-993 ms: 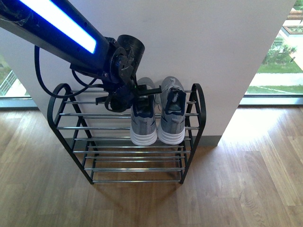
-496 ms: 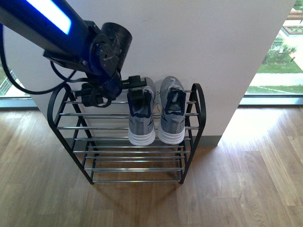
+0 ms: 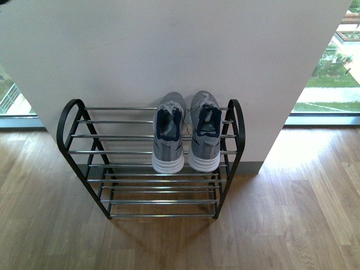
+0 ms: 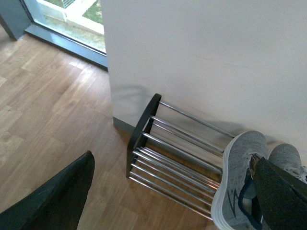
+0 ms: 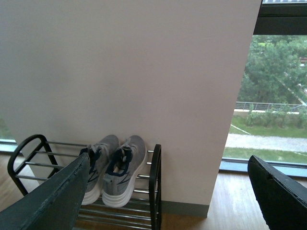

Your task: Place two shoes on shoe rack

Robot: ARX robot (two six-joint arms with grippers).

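A smooth white wall (image 3: 169, 50) stands on a pale wood-plank floor (image 3: 281, 225). Against it sits the shoe rack (image 3: 232, 121), with black round-topped side frames and thin chrome rods. The grey knit sneakers (image 3: 204, 147) lie side by side at the right end of its top tier, toes to the wall, thick white soles outward. The left gripper (image 4: 171, 158) and right gripper (image 5: 168, 159) both gape wide with nothing between their fingers.

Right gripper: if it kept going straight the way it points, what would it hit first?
The right gripper would probably meet the white wall, just beside the shoe rack; depth is unclear.
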